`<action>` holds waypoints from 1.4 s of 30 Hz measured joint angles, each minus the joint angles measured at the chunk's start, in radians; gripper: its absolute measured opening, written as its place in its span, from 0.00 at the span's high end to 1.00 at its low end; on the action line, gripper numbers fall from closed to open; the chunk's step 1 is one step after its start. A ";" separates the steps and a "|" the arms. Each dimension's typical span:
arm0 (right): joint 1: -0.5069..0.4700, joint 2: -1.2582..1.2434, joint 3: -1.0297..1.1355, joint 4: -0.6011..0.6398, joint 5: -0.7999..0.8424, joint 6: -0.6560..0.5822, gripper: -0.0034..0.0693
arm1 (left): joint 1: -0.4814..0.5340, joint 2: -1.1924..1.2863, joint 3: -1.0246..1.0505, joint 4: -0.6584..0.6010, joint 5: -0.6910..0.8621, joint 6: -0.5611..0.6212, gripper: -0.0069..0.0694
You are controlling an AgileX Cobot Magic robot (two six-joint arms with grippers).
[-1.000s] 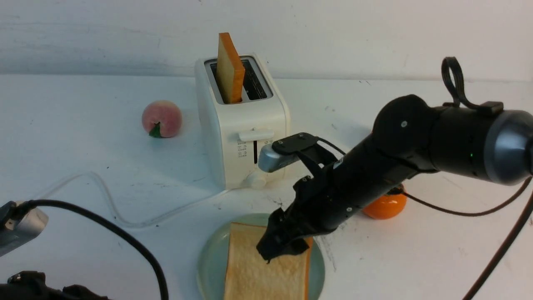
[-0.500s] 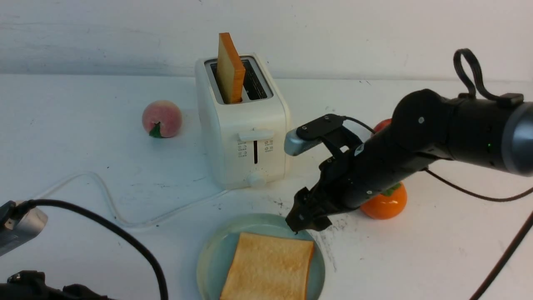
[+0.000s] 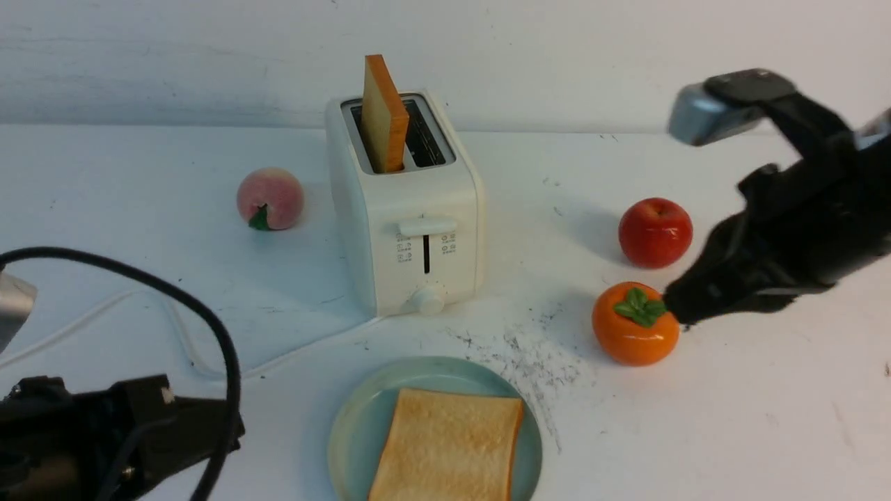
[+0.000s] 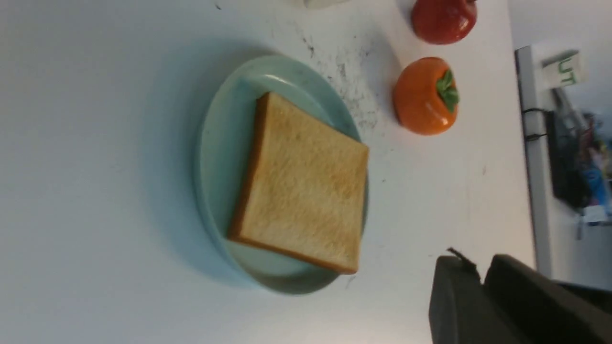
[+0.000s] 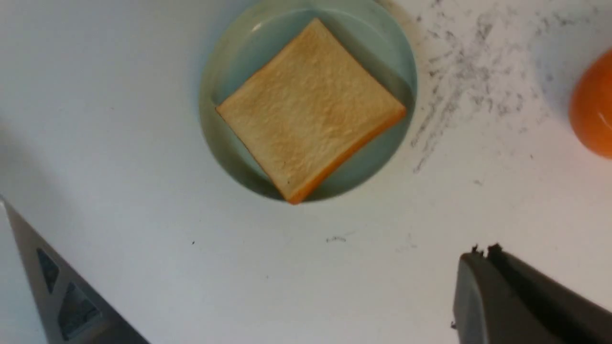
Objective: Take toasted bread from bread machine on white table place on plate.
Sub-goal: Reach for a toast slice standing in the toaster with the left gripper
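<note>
One slice of toasted bread [image 3: 449,456] lies flat on the pale blue-green plate [image 3: 355,431] at the front middle of the white table [image 3: 731,417]. A second slice [image 3: 383,115] stands upright in the left slot of the bread machine [image 3: 407,209] behind it. My right gripper [image 3: 679,313] is shut and empty, off to the right beside an orange fruit, well away from the plate. In the right wrist view its tips [image 5: 483,251] hang over bare table near the plate [image 5: 229,62]. My left gripper [image 4: 478,267] is shut on nothing, beside the plate [image 4: 224,138].
A peach [image 3: 270,198] sits left of the bread machine. A red apple [image 3: 655,232] and an orange persimmon [image 3: 635,325] sit to its right. The white cord [image 3: 174,327] trails across the left side. Black specks [image 3: 529,355] mark the table beside the plate.
My right gripper let the slice drop flat onto the plate, pulled back to the right and upward, and shut. The left arm has shifted forward at the lower left.
</note>
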 joint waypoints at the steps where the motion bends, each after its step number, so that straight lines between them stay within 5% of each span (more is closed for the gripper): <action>1: -0.016 -0.033 0.003 -0.005 0.018 0.020 0.98 | 0.000 0.013 -0.016 -0.037 0.009 0.009 0.80; 8: -0.079 -0.245 0.123 -0.029 0.051 0.079 0.97 | 0.000 0.186 -0.272 -0.182 0.253 0.226 0.80; 15: -0.079 -0.383 0.262 -0.134 0.042 0.048 0.97 | -0.022 0.379 -0.509 -0.117 0.291 0.189 0.84; 21: -0.079 -0.461 0.364 -0.288 -0.076 0.139 0.97 | -0.205 0.667 -0.810 0.327 0.237 -0.094 0.93; 35: -0.080 -0.466 0.375 -0.283 -0.080 0.215 0.95 | -0.358 1.068 -1.448 1.030 0.328 -0.668 0.93; 42: -0.080 -0.466 0.375 -0.270 -0.080 0.217 0.95 | -0.375 1.159 -1.492 1.258 0.301 -0.866 0.73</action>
